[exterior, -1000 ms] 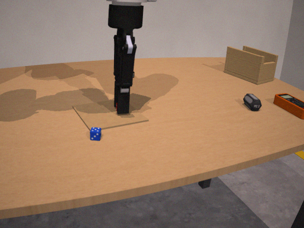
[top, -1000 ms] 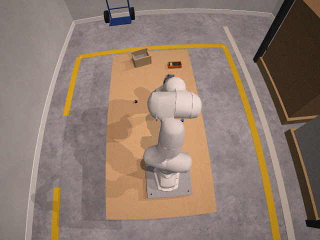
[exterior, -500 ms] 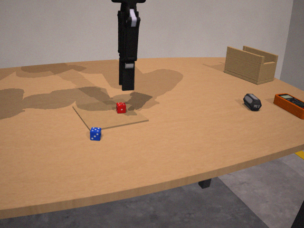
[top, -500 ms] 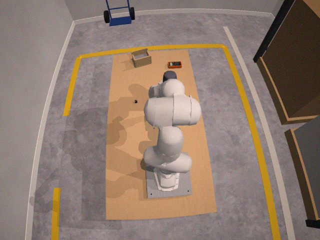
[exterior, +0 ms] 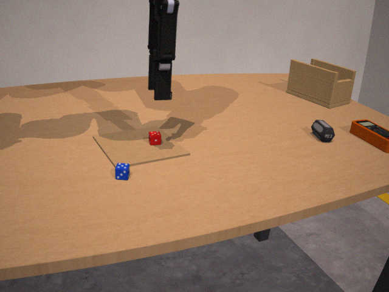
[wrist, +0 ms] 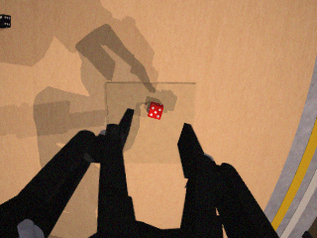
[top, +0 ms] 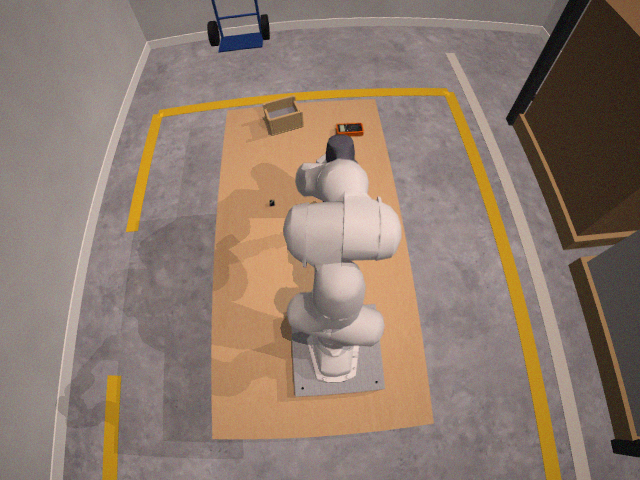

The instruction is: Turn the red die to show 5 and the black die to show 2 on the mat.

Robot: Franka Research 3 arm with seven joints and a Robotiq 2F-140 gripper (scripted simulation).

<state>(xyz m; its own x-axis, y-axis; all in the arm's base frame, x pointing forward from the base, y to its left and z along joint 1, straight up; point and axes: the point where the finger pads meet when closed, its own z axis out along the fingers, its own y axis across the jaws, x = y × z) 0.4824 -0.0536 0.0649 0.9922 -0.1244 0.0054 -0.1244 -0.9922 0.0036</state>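
Note:
The red die (exterior: 154, 138) (wrist: 156, 110) sits flat on the thin wooden mat (exterior: 135, 157) (wrist: 119, 94), well inside its edges. Its top shows 5 in the wrist view. My gripper (exterior: 160, 94) (wrist: 156, 127) is open and empty, raised above the red die. The blue die (exterior: 122, 171) lies flat on the table just off the mat's near corner in the exterior view; its top appears to show 5. The black die (top: 271, 203) (wrist: 5, 21) lies on the table away from the mat; its top number is too small to read. The arm hides the red and blue dice in the top view.
An open wooden box (top: 283, 119) (exterior: 310, 83) stands at the table's far end. An orange multimeter (top: 349, 129) (exterior: 371, 135) lies near it. A dark faceted object (exterior: 323, 130) marked PZ 2 lies between the mat and the multimeter.

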